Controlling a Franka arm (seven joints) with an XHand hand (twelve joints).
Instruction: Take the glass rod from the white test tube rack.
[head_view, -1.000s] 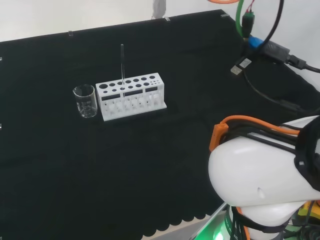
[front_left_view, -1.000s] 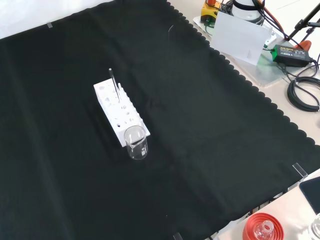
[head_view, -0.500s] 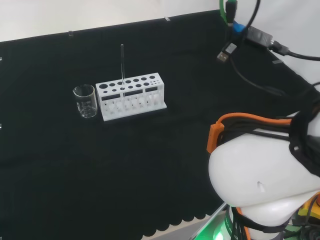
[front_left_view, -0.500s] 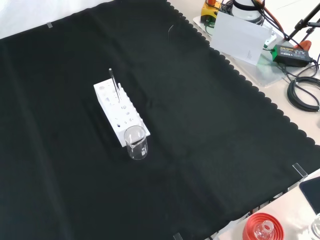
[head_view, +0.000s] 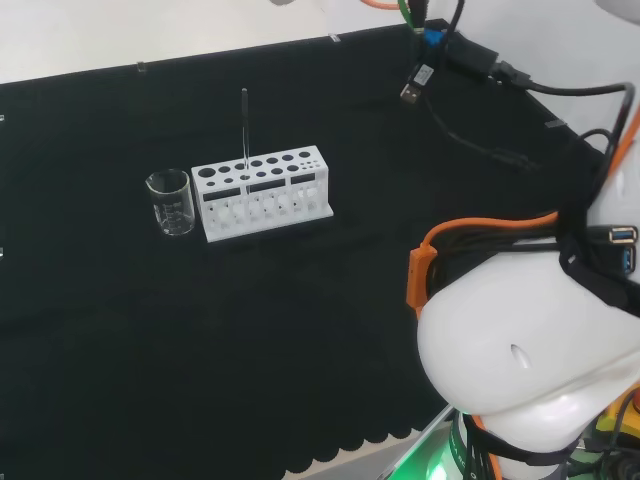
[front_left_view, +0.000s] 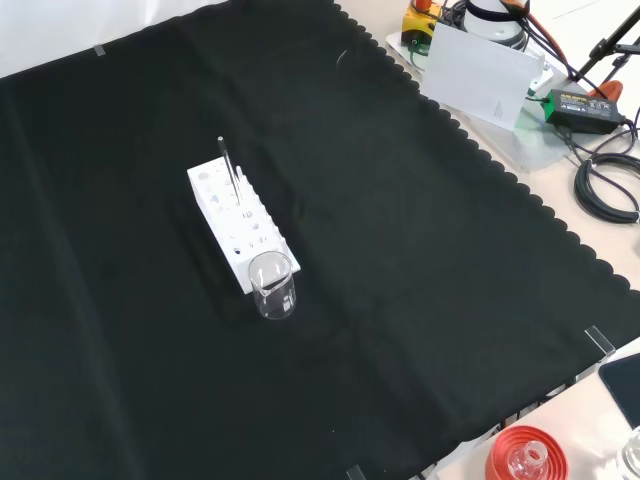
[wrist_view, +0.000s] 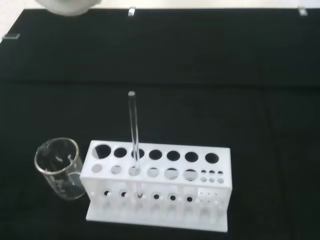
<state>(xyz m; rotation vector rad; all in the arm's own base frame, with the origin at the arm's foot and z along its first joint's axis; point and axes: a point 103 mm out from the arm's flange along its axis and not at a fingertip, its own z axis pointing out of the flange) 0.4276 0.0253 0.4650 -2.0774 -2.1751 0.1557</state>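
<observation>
The white test tube rack (head_view: 262, 195) stands on the black cloth, left of centre in the head view. A thin glass rod (head_view: 244, 130) stands upright in one of its front holes, towards the beaker end. In the front view the rack (front_left_view: 240, 225) runs lengthwise away from the camera, with the rod (front_left_view: 228, 170) near its middle. The wrist view looks down on the rack (wrist_view: 160, 185) and the rod (wrist_view: 133, 130) from some distance. A blurred white part of the hand (wrist_view: 67, 6) shows there, well clear of the rod. Nothing touches the rod.
An empty glass beaker (head_view: 171, 202) stands close beside the rack's end, at its near end in the front view (front_left_view: 272, 285). The arm's white links (head_view: 520, 370) and cables (head_view: 480, 70) occupy the head view's right. A red ribbed stand (front_left_view: 525, 455) sits off the cloth's corner.
In the head view the arm's cables have swung left and upward and the white link has shifted a little. Rack, rod and beaker have stayed put.
</observation>
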